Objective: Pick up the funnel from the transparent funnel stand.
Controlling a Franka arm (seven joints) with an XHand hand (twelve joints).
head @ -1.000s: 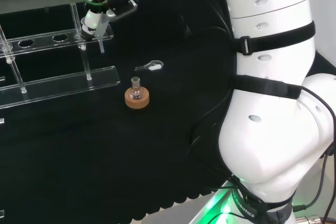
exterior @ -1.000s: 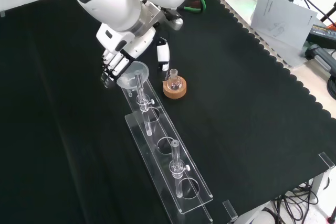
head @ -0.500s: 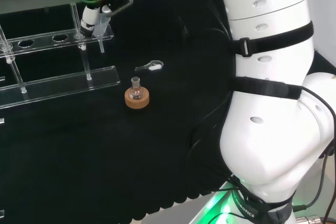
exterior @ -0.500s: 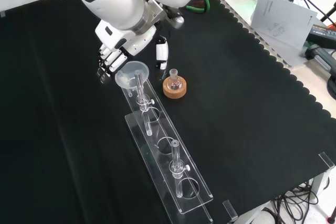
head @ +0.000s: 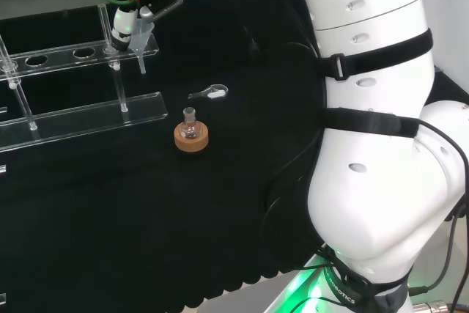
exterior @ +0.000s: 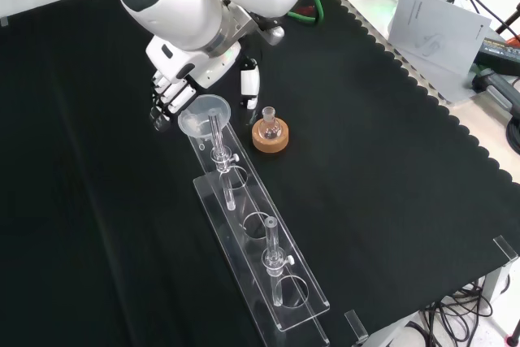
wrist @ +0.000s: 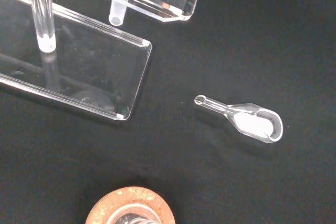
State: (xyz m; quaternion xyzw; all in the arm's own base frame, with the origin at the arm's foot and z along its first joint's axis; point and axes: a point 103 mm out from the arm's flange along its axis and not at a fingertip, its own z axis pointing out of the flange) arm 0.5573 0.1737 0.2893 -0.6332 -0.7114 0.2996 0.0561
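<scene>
1. We find the funnel [exterior: 205, 114] seated in the end hole of the transparent funnel stand [exterior: 268, 278]. In the front view its wide mouth sits upper left of centre, and its stem runs down through the top shelf toward the base plate.
2. In the head view the funnel [head: 139, 37] is at the upper left of the frame, its cone hard against the hand [head: 124, 21].
3. The hand [exterior: 166, 91] sits just to the upper left of the funnel's rim in the front view. Its fingers [exterior: 161, 101] are bent downward beside the cone, but they are not closed on it, only alongside it.
4. As we judge it, the step is positioning the open hand at the cone, before gripping and lifting. The lift should go straight up along the stem until its tip clears the top shelf; a sideways pull could catch the stem in the hole and drag the stand.
5. Clear plastic gives few cues, so we would confirm contact on the cone before rising.
6. Nearby, a small flask [exterior: 269, 119] sits on a cork ring [exterior: 270, 137], just right of the funnel in the front view.
7. A clear scoop [wrist: 247, 121] lies on the black cloth [exterior: 390, 168]; both are apart from a vertical lift path.
8. Upright rods [exterior: 271, 241] stand farther along the stand, lower in the front view but the nearer one is close to the hand.
</scene>
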